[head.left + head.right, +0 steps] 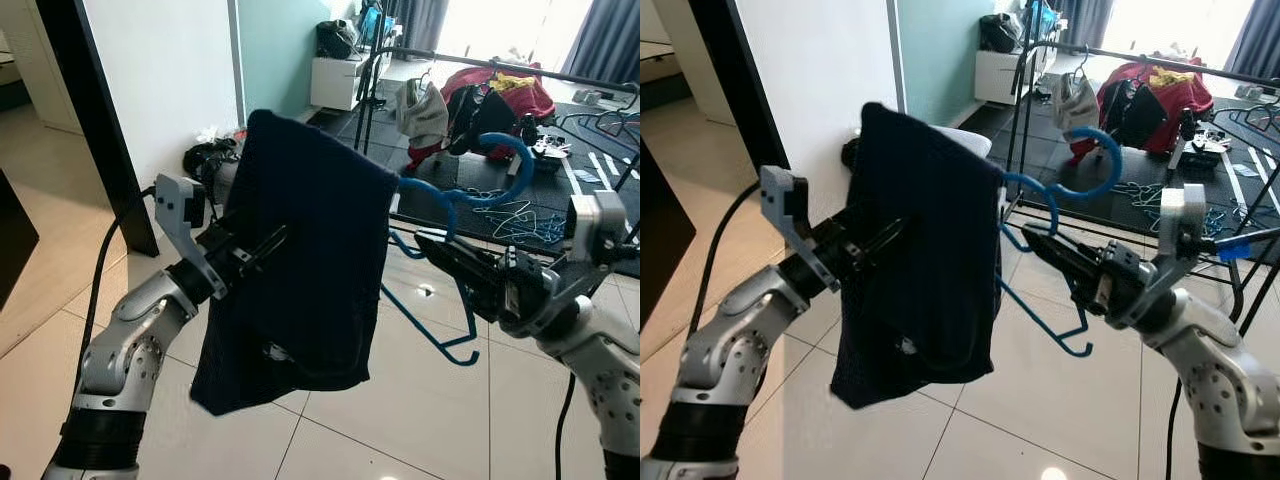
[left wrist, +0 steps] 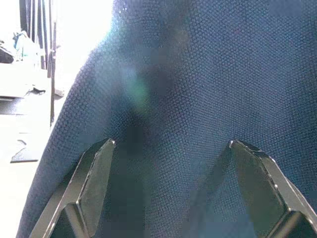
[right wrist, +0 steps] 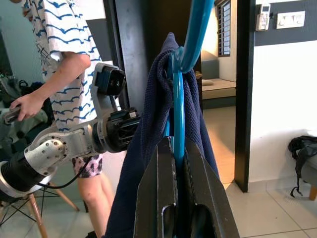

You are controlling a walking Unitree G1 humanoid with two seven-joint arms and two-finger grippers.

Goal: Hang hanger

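Observation:
A blue plastic hanger [image 1: 500,172] carries a dark navy garment [image 1: 300,280] draped over one end, held up in the air in front of me. My right gripper [image 1: 440,250] is shut on the hanger's bar just below its hook; the right wrist view has the hanger [image 3: 178,109] clamped between the fingers with the garment [image 3: 151,129] hanging behind it. My left gripper [image 1: 270,243] reaches in from the left against the garment's side. In the left wrist view its fingers [image 2: 96,173] stand apart, open, with the navy cloth [image 2: 198,74] right in front of them.
A black clothes rail [image 1: 450,56] with hung clothes stands at the back right, with loose hangers [image 1: 520,220] on the dark mat beneath. A white wall [image 1: 160,80] and dark door frame [image 1: 90,120] lie to the left. A person [image 3: 59,59] stands behind my left arm.

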